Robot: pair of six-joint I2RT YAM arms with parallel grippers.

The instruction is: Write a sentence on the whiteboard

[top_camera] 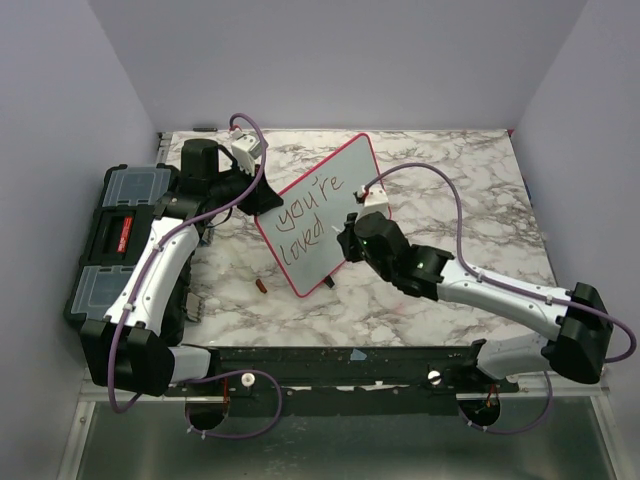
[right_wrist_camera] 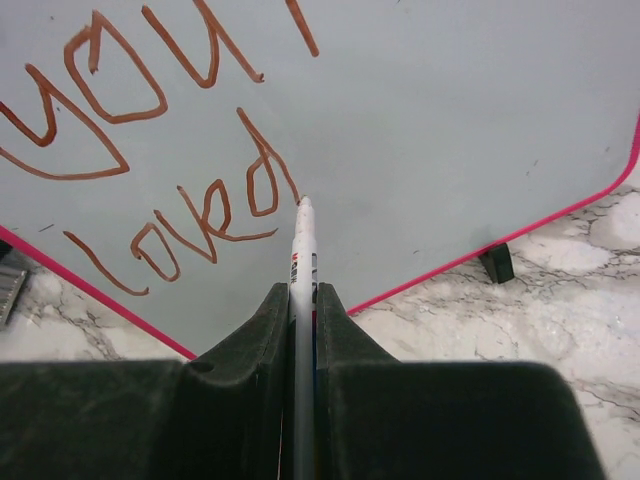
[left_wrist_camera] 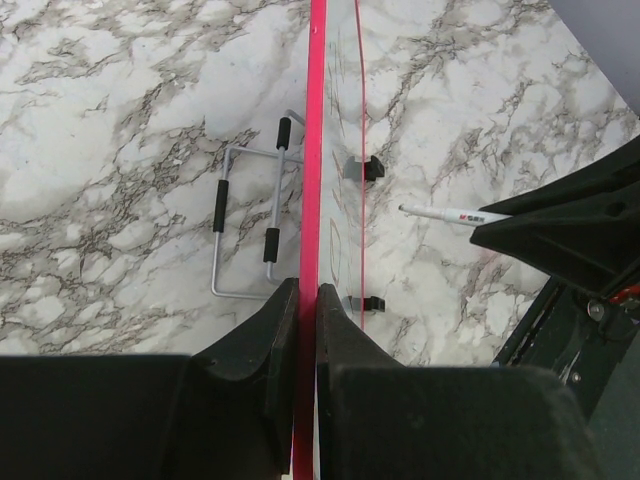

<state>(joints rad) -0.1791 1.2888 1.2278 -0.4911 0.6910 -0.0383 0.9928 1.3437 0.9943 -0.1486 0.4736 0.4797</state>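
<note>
Presently the writing step is at or near its close. The whiteboard (top_camera: 320, 215) stands at the middle of the marbled bench (top_camera: 450, 170), with its long axis running from eight to two o'clock in the top view. It appears propped on its lower edge rather than lying flat, since the left wrist view shows it edge-on. Its face carries "you're loved" in red-brown strokes on two lines.

Left gripper (left_wrist_camera: 308, 290): clenched on the board's red-pink frame, one finger on each side, at the board's ten o'clock edge in the top view. It serves as the steadying hold.

Right gripper (right_wrist_camera: 303, 290): grasping a white marker (right_wrist_camera: 302, 250) lengthwise between its fingers, reaching in from four o'clock. The tip is held off the board's face, a short gap away from the final "d".

Other items: a black toolbox (top_camera: 115, 235) at nine o'clock of the board. A small red-brown piece (top_camera: 260, 286), possibly the marker's cap, lies on the bench near the board's seven o'clock corner. A wire stand (left_wrist_camera: 245, 215) lies flat on the side away from the written face.

Judgement: the phrase reads as complete, so little is left. The next move calls for drawing the tip farther back from the face without dragging a stray line — and for a firm left hold until the marker is away, since a slip could tip the board
</note>
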